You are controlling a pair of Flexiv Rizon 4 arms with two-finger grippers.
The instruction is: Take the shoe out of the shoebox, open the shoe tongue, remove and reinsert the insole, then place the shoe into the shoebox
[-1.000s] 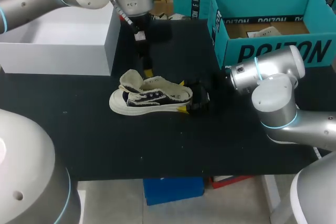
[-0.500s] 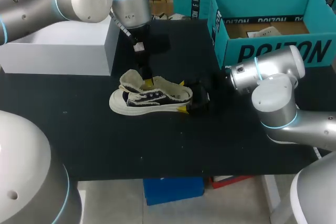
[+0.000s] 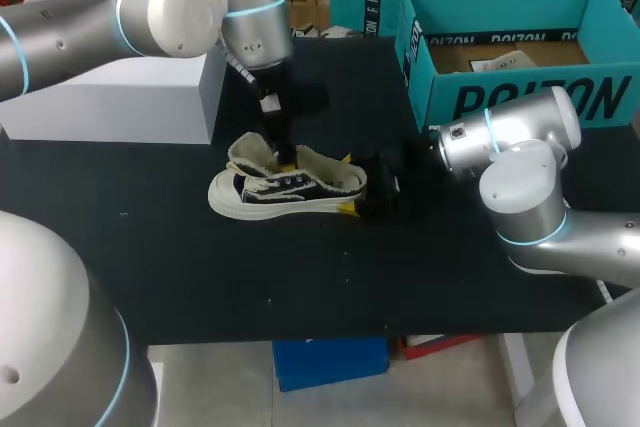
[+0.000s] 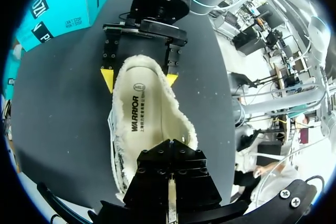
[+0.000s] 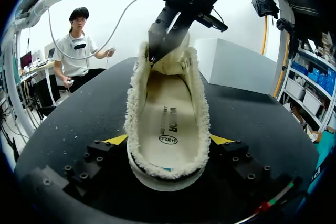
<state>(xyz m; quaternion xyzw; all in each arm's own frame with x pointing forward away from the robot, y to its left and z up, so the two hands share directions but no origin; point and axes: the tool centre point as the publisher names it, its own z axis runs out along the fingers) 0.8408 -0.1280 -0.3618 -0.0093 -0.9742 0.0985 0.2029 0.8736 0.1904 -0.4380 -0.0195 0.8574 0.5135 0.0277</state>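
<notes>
Left hand (image 3: 283, 154), head view: it has come down since a second ago into the mouth of the shoe (image 3: 285, 187), likely to start the removal; it is closed. The shoe lies unmoved on the table (image 3: 200, 267), outside the shoebox (image 3: 500, 97). Left wrist view: right hand (image 4: 139, 78) clamped on the heel, insole (image 4: 137, 116) in place. Right wrist view shows the same.

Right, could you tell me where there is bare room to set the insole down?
Widest is the bare table strip between the shoe and the near edge. There is also room left of the shoe, in front of the white box. It is crowded behind the shoe, under the left arm, and at its heel, held by the right arm's fingers.
</notes>
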